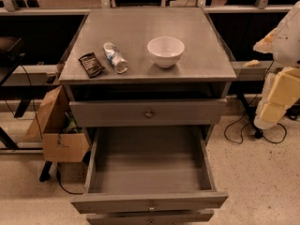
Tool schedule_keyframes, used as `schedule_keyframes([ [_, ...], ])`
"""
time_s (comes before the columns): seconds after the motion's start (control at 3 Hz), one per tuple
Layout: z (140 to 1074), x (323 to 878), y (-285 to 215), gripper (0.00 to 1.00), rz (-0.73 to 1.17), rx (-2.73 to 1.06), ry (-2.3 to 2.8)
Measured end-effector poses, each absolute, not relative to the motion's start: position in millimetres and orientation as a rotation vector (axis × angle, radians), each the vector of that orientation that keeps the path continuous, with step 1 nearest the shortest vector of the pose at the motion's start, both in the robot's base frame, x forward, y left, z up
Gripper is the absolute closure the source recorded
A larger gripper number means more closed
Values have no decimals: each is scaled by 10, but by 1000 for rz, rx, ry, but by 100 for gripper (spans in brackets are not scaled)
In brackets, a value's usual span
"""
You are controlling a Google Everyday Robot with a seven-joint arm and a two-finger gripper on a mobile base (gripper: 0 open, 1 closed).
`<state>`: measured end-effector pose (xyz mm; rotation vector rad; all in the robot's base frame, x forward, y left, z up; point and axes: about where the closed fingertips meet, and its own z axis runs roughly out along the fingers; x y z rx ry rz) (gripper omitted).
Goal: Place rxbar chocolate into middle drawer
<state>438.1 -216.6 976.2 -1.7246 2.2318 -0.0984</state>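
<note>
The rxbar chocolate [91, 64], a small flat black wrapper, lies on the grey cabinet top [140, 29] near its front left corner. The middle drawer [150, 172] is pulled out wide and its deep grey box holds nothing. My gripper [277, 100] hangs at the right edge of the view, beside the cabinet higher than its top, well away from the bar and holding nothing that I can see.
A clear bottle with a blue-white label [115, 57] lies just right of the bar. A white bowl [165, 51] stands mid-top. The top drawer [149, 112] is partly out; the lowest drawer front [150, 217] shows below. A cardboard box [58, 130] sits at the left, cables [243, 130] on the floor at the right.
</note>
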Motion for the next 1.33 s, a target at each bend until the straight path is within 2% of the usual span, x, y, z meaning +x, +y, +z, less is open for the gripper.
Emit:
schedule_keyframes([
  [0.67, 9806, 4491, -2010, 0, -67, -1732, 2181],
  [1.0, 9833, 4687, -1691, 0, 13, -1708, 2126],
  [1.33, 9796, 4909, -1078, 0, 112, -1723, 2061],
])
